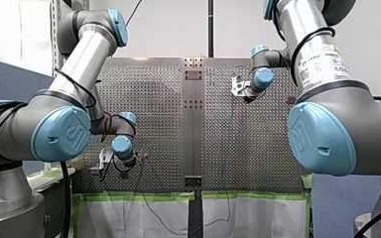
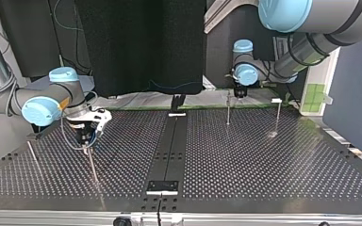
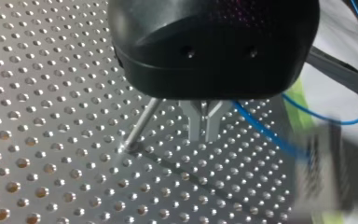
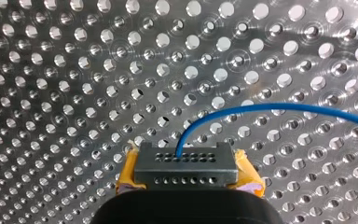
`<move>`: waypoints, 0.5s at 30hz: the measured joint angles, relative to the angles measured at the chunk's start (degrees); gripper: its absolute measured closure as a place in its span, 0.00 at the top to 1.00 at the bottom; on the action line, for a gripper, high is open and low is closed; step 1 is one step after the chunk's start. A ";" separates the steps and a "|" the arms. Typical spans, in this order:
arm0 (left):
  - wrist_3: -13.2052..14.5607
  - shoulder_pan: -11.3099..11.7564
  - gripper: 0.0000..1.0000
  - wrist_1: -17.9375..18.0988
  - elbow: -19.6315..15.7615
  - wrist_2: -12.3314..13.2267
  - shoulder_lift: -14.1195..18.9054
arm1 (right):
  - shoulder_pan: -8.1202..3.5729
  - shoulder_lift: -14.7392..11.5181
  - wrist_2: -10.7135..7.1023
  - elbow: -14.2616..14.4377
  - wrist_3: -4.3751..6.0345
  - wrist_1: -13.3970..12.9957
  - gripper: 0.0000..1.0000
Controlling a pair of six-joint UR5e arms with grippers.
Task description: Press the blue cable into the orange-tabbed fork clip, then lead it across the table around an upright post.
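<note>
My right hand (image 4: 188,173) is closed on a small dark block (image 4: 186,161) with rows of holes, and its yellow pads (image 4: 129,173) press on the two sides of the block. The blue cable (image 4: 279,108) comes out of the upper row of holes. It rises ahead of the hand, then bends to one side and runs off above the perforated tabletop (image 4: 51,70). I cannot tell if the block touches the tabletop.

My left hand (image 3: 204,133) points down at the tabletop, and its two metal fingers (image 3: 196,122) stand close together with a narrow gap between them. The blue cable passes just beside these fingers, on the side away from the post, and goes on toward the tabletop's edge. I cannot tell if the fingers pinch it. A thin upright post (image 3: 140,125) stands just beside the hand on the other side, with its foot in the tabletop.

In the top view the two hands are well apart, each over its own half of the tabletop. The left hand (image 2: 239,92) is close to this same post (image 2: 228,107).
</note>
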 joint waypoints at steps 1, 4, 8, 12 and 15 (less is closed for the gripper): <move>0.00 -0.08 0.01 -0.33 -0.03 -0.22 0.00 | -0.01 0.00 0.00 0.00 0.00 0.00 0.00; -0.01 -0.37 0.01 -1.11 -0.13 -1.20 0.01 | -0.08 0.01 0.04 0.00 0.00 0.00 0.00; 0.51 -0.89 0.01 -2.31 -0.29 -1.85 0.02 | -0.11 0.02 0.07 0.00 0.00 0.00 0.00; 1.76 -1.53 0.01 -3.32 -1.25 -2.20 0.02 | -0.13 0.02 0.08 0.00 0.00 0.00 0.00; 2.39 -2.10 0.01 -3.05 -2.30 -2.18 0.02 | -0.13 -0.01 0.08 0.00 0.00 0.00 0.00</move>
